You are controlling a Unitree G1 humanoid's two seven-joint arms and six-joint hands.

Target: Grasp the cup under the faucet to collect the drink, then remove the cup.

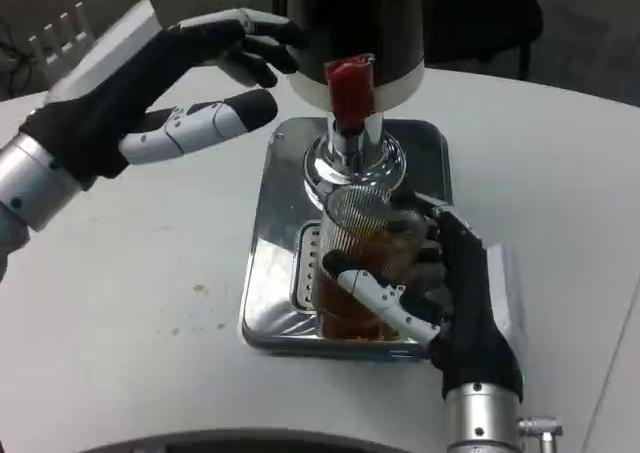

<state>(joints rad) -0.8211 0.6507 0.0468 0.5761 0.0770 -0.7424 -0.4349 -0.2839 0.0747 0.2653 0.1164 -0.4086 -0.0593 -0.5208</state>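
Cup: the clear ribbed cup [362,273] is held above the steel drip tray [270,243], directly below the chrome faucet spout [345,153], with amber drink filling roughly its lower half.
My right hand: my right hand [440,293] is wrapped around the cup from the right, thumb across the front near the liquid line and fingers curled on the far side, so I am gripping it.
My left hand: my left hand [170,83] hovers up by the dispenser body [350,23], fingers spread and holding nothing, near the red tap lever [350,83] but apart from it as far as I can tell.
Handling: I judge the cup thin, light plastic made heavier by the drink; it should flex if I squeeze hard, and the ribs give some grip though the wall may be wet.
Where to hold: I would keep my grip at mid-height around the liquid line, cup upright, keeping it clear of the tray rim while drawing it toward me, to avoid slopping.
Hidden: my own palm covers the cup's right side.
Hard to make out: whether drink is flowing from the spout is too blurred to say; the top of the dispenser is cut off.
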